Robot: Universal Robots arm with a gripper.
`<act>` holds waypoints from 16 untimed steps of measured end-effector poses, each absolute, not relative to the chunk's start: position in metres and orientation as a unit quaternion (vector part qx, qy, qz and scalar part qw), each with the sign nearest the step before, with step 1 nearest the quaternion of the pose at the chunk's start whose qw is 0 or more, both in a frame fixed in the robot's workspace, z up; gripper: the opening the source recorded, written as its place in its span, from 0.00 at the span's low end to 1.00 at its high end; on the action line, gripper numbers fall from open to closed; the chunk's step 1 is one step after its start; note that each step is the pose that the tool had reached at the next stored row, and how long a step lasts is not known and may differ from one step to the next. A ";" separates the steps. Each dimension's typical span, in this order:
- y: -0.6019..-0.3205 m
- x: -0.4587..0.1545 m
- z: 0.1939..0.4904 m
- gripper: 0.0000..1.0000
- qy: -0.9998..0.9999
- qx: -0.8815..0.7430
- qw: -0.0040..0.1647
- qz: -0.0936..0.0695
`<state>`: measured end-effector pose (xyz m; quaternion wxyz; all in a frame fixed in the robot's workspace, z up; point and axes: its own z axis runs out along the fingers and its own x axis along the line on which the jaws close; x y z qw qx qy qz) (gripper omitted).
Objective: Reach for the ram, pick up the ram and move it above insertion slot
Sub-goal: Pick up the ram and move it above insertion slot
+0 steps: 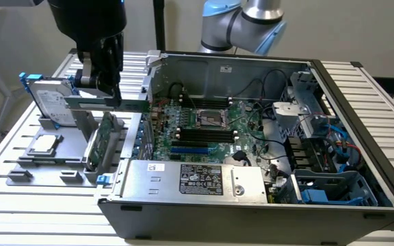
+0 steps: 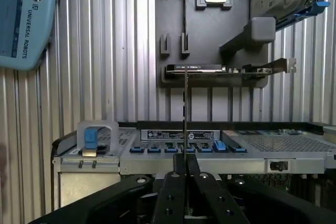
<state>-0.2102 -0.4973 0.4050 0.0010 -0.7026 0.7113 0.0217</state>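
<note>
One long, thin green ram stick [image 2: 185, 109], seen edge-on in the wrist view, is clamped between the black fingers of the tool [image 2: 186, 167]. In the exterior view the tool [image 1: 108, 92] carries it in the air above the grey parts tray [image 1: 43, 166], which lies on the slatted metal surface [image 1: 39, 205] near its edge at the exterior view's left. Just beside it stands the open grey computer case [image 1: 252, 205], its green motherboard [image 1: 204, 128] exposed.

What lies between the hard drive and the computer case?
In the exterior view, the pincer, shut on the memory stick, hangs there; under it a green card stands in the grey tray.
</note>
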 end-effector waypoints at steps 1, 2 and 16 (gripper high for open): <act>-0.497 -0.206 0.405 0.13 0.711 -0.703 0.001 0.022; -0.497 -0.201 0.405 0.13 0.711 -0.703 0.002 0.022; -0.492 -0.137 0.405 0.13 0.711 -0.703 0.005 0.026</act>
